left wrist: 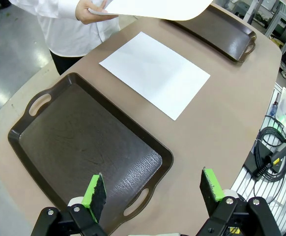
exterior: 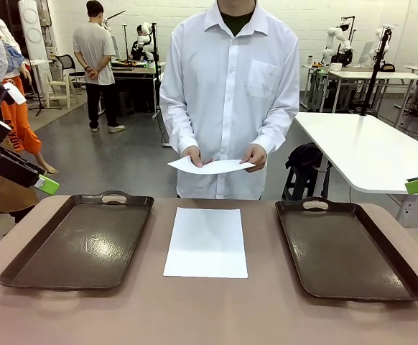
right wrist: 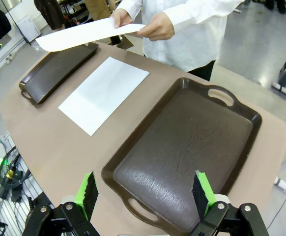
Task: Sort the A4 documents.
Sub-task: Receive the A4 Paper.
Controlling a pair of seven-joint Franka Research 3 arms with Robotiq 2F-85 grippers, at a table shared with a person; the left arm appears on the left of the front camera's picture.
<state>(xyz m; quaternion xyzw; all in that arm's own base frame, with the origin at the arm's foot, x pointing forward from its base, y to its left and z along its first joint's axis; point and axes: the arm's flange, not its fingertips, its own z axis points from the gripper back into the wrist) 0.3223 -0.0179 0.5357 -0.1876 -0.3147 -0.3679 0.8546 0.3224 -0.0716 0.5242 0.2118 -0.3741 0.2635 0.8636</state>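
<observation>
Two brown trays on the table (exterior: 209, 313): left tray (exterior: 76, 241) and right tray (exterior: 349, 251), handles at near and far ends. Between them, touching neither, flat sheet (exterior: 207, 242) on the tabletop. Past the far edge, a person (exterior: 230, 79) in a white shirt, both hands (exterior: 193, 156) on the held sheet (exterior: 212, 167), raised above the table and apart from the flat one.

Left gripper (left wrist: 153, 189): up over the near corner of the left tray, fingers spread wide, gripping nothing. Flat sheet well ahead, only tray rim and bare table between.

Right gripper (right wrist: 145, 194): up over the near end of the right tray, fingers likewise wide apart on nothing. Flat sheet well off to one side, beyond the tray's long rim.
</observation>
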